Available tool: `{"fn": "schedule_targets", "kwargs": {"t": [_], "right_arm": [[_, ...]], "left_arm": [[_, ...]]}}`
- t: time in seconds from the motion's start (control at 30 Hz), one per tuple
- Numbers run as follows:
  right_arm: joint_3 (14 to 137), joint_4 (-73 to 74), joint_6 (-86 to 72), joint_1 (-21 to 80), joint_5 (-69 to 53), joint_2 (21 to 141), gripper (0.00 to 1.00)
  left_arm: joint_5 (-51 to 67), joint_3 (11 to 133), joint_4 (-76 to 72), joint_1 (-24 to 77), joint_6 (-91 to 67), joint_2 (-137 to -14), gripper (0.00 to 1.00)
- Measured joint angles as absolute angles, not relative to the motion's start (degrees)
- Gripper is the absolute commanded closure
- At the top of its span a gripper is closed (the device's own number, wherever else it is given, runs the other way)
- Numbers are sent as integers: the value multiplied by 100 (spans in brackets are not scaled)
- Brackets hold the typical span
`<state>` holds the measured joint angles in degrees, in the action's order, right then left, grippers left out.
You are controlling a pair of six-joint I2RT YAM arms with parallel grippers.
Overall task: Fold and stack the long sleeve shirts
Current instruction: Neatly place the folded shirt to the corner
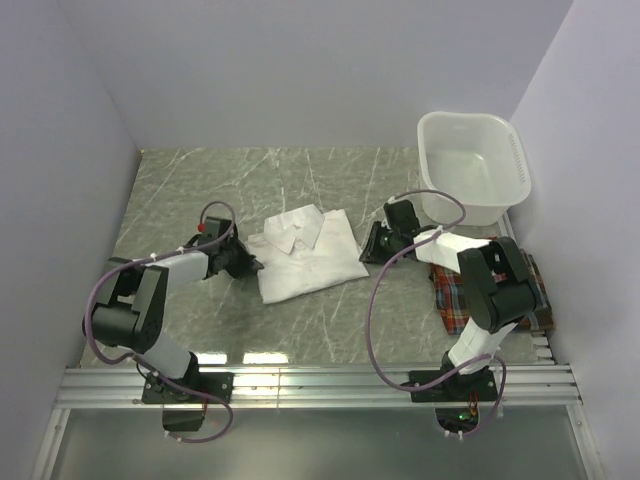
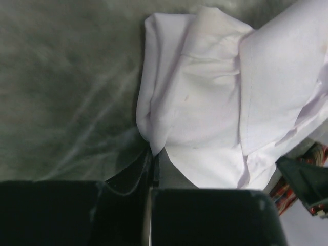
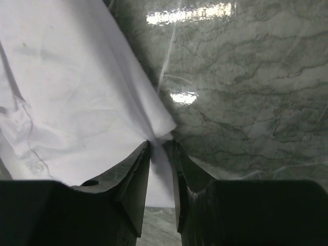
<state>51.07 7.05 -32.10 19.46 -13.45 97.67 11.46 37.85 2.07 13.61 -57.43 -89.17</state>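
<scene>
Top view: the white shirt [image 1: 305, 258] lies at the middle of the table [image 1: 200, 180], collar toward the far side, body gathered into a rough rectangle. I have the left gripper [image 1: 247, 263] at its left edge and the right gripper [image 1: 374, 247] at its right edge. Left wrist view: the fingers [image 2: 130, 179] are clenched on a bunched fold of white cloth, with no gap between them. Right wrist view: the fingers [image 3: 134, 177] are still parted around a thin pointed corner of the same shirt, the cloth running down between them. The plaid shirt [image 1: 452, 298] lies near the right wall, partly hidden under the right arm, well apart from the white one; it looks like a flat bundle, though I cannot tell how neatly it is folded. I judge the white shirt light, soft and limp: it will sag between two grips, crease wherever it bunches, and slide easily on the polished stone. A thin single layer could slip out of a pinch, so I would take hold at hems, seams or doubled edges rather than mid-panel, and keep both corners level so the fold falls straight. The collar and button strip are the stiffer parts and are best left lying flat. The white basin [image 1: 519, 160] stands at the far right, just beyond the right gripper; its floor shows bare, with no cloth inside.
</scene>
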Motion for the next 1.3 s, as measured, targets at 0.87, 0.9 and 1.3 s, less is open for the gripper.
{"fn": "schedule_targets", "kwargs": {"t": [0.87, 0.9, 1.3], "right_arm": [[5183, 3946, -3280, 1083, 2259, 7909, 18], [5183, 3999, -3280, 1035, 2290, 7924, 18], [5240, 4154, -3319, 840, 2182, 9013, 36]], "left_arm": [[-591, 5564, 3063, -469, -3719, -8847, 8], [-622, 5564, 3094, -469, -3664, -8646, 8], [-626, 5266, 2847, -467, -3253, -7229, 9]]}}
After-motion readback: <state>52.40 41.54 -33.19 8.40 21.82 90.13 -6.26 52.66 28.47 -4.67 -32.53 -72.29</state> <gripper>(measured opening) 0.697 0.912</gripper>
